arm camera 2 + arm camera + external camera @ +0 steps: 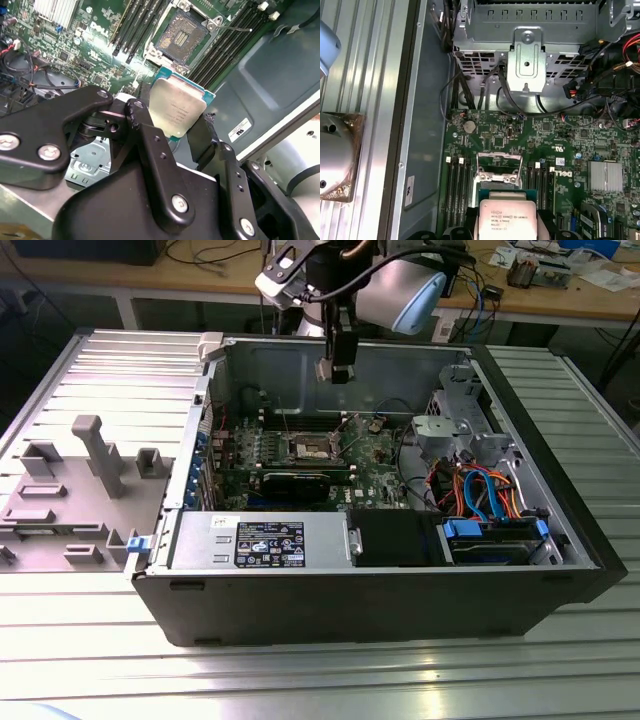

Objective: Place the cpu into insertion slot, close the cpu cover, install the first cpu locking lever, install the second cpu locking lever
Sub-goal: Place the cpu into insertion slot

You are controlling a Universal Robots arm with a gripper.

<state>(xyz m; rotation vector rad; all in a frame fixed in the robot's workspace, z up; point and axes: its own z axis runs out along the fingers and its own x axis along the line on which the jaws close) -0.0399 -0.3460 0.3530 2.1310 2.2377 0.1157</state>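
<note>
Over one motherboard [102, 67], one cpu [176, 111] in end effector [172, 122], one bare insertion slot [182, 34]

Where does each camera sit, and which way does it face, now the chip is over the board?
Exterior view: off the arm, looking down into the open case; the arm and gripper hang over the motherboard.
Second wrist view: on the wrist, looking along the black fingers, shut on the cpu, toward the insertion slot.
First wrist view: on the wrist, looking down past the cpu at the open cpu cover and drive cage.
Shared: both wrist views show the held cpu above the motherboard.
</note>
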